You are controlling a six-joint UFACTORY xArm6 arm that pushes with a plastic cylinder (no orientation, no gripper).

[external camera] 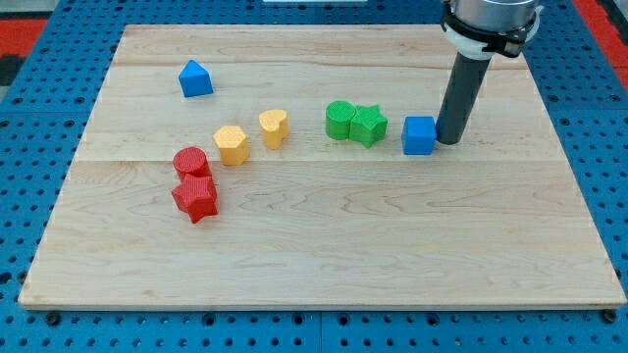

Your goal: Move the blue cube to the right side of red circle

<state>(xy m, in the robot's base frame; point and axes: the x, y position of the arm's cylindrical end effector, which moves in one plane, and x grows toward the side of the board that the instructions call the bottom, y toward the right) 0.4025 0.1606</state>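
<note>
Camera view: my tip [449, 140], the end of a dark rod with no claw to open or hold anything, touches the right side of the blue cube [419, 135], near the wooden table top's [324, 245] right edge. The red circle block [190, 162] sits well apart, toward the left edge, touching a red star block [196, 197].

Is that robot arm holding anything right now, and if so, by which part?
Nothing is held: there is no hand, only a rod. My tip stands on the board just at the view's right of the blue cube, at or nearly at its side.
</note>
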